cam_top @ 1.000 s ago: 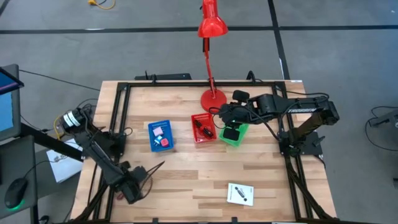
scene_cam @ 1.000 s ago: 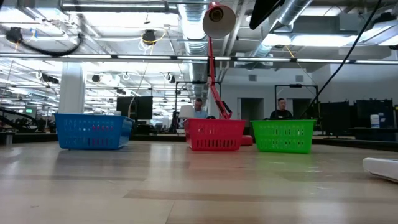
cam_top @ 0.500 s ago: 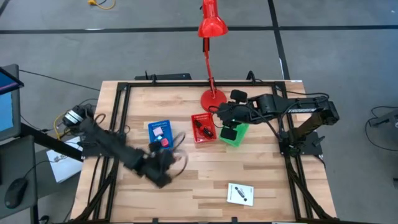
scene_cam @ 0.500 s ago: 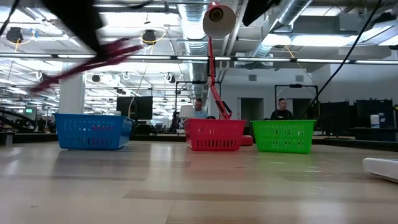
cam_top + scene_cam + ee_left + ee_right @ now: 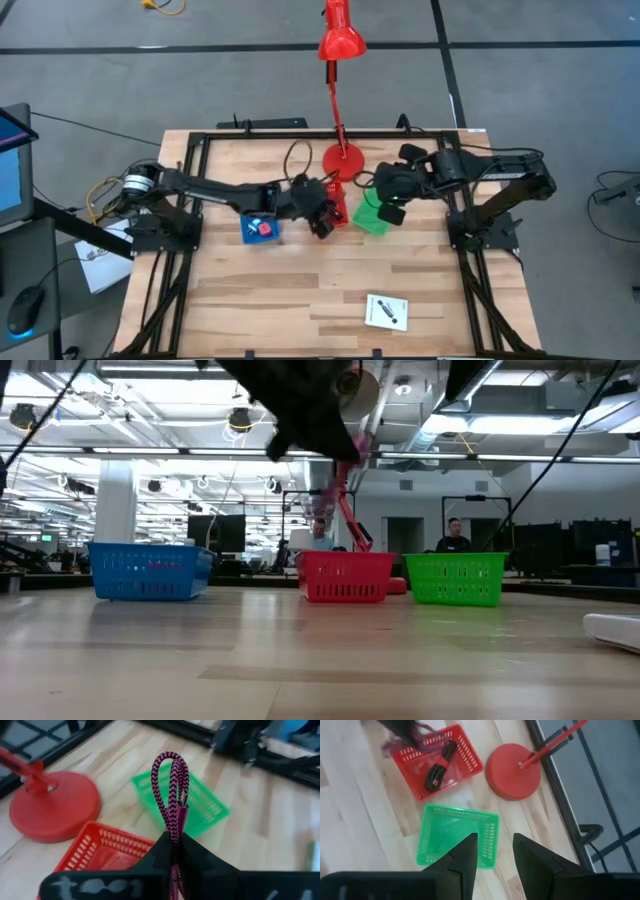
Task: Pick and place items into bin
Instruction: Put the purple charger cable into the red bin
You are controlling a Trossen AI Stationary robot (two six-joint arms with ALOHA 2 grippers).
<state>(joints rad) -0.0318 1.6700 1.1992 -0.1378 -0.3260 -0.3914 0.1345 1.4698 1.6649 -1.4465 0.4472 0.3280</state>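
Observation:
My left gripper is shut on the maroon braided cord. It hangs in the air over the red bin, reached across from the table's left. The red bin holds a black cable. The blue bin holds a pink cube and a small white piece. The white card with a black mark lies flat near the table's near edge. My right gripper is open above the green bin. My left gripper pinches the maroon cord between its two shut fingers, at a stretch just below the plug end. A doubled loop stands out beyond the fingertips. The cord is lifted clear of the table, above the red bin.
The red desk lamp stands with its round base just beyond the red bin, its stem rising over the far edge. The blue, red and green bins sit in a row across the table's middle. Black frame rails run along the table's sides.
My left arm has swung fast from the table's near left corner up and toward the far right, carrying the maroon cord, and now reaches over the red bin. My right gripper has drawn back a little toward the right edge, uncovering more of the green bin.

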